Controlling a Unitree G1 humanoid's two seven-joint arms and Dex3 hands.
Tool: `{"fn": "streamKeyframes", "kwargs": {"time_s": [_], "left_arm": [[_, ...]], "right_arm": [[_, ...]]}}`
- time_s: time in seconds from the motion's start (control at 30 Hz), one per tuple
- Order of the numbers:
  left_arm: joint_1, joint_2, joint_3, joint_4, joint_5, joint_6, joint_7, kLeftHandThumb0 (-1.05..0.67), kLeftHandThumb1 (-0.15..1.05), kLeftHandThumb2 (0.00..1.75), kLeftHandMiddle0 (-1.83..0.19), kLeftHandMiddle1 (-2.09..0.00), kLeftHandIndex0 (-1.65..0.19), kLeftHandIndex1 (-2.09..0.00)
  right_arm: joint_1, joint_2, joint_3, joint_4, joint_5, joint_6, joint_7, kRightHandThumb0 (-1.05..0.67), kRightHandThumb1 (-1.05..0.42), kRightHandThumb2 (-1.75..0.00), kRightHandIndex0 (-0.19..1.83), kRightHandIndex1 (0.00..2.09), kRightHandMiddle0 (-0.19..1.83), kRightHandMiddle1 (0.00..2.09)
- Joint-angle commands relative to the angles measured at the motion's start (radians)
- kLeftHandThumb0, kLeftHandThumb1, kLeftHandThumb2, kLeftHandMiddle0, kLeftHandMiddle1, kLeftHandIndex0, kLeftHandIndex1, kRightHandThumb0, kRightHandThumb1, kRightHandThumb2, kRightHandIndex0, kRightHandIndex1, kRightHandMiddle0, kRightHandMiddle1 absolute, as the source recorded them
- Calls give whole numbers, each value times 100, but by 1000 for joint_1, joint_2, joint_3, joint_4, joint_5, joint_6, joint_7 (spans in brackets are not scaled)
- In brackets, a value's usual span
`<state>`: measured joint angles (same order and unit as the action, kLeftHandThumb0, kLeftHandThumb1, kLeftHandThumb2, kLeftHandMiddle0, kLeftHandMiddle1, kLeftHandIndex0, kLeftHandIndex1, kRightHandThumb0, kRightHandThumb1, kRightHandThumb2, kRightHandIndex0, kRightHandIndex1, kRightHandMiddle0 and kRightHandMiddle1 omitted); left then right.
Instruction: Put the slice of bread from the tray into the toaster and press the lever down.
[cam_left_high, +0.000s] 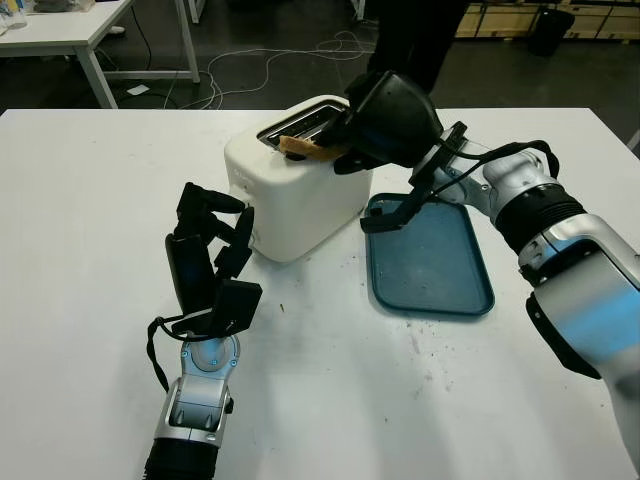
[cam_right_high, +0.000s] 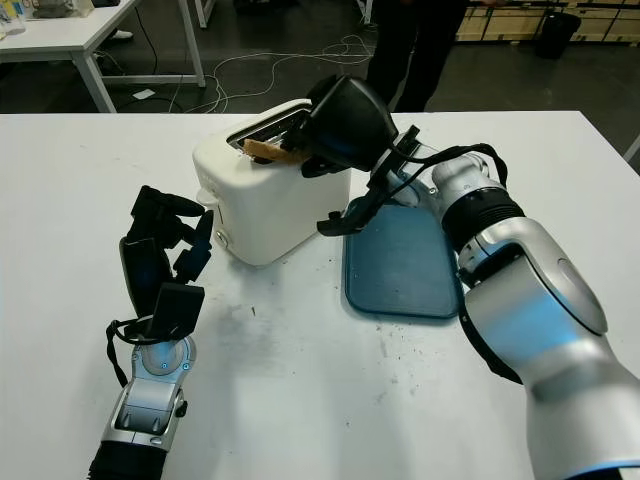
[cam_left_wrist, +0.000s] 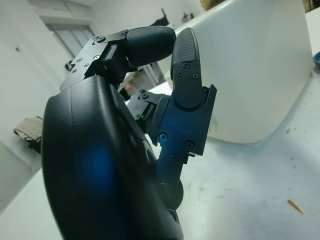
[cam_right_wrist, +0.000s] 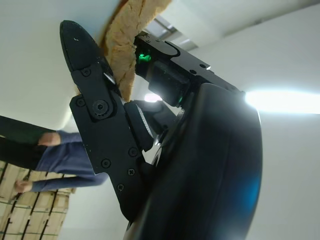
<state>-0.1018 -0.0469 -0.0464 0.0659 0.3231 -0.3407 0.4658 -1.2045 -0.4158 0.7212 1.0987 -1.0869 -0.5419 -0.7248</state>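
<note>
— Where's the bread?

— Your right hand (cam_left_high: 350, 140) has the slice of bread (cam_left_high: 300, 148) pinched between its fingers (cam_right_wrist: 92, 92), held over the top of the white toaster (cam_left_high: 295, 195). The slice sits tilted at the mouth of the slot, one end down at the opening, the rest still above it.

— And the tray?

— The blue tray (cam_left_high: 440, 275) lies on the white tabletop (cam_left_high: 90, 230) just beside the toaster, under your right forearm. Crumbs are scattered on the tabletop near its front edge.

— What about your other hand?

— Your left hand (cam_left_high: 210, 250) stands upright on the near side of the toaster, close to its end wall. It holds nothing, fingers curled toward the palm. You can't tell whether they touch the toaster.

— Anyone around?

— A person stands behind the far edge of the tabletop.
</note>
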Motion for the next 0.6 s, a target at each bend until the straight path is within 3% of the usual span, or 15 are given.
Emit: {"fn": "streamKeyframes", "kwargs": {"time_s": [0.0,0.1,0.23,0.33,0.57], "left_arm": [[8,-24,-2,-3,1,1,7,-40,92,37,-78,-175,-39,-171],[9,-22,-3,-4,3,1,6,-40,92,38,-76,-175,-39,-171],[8,-21,-4,-3,4,1,4,-39,92,38,-76,-175,-39,-171],[6,-22,-4,0,5,4,6,-40,92,38,-76,-175,-40,-172],[9,-23,-7,-1,10,9,6,-41,92,37,-77,-175,-40,-171]], "right_arm": [[-13,18,17,13,-14,35,-26,-69,-84,-1,93,152,135,11],[-16,35,17,37,-13,42,-138,-64,-90,-2,103,168,112,92],[-38,56,8,89,0,39,-239,-64,-92,-33,115,174,96,148],[-64,68,-10,127,24,21,-261,-61,-92,-40,117,175,87,169],[-144,76,-28,167,46,49,-259,-60,-92,-43,117,175,83,174]]}}
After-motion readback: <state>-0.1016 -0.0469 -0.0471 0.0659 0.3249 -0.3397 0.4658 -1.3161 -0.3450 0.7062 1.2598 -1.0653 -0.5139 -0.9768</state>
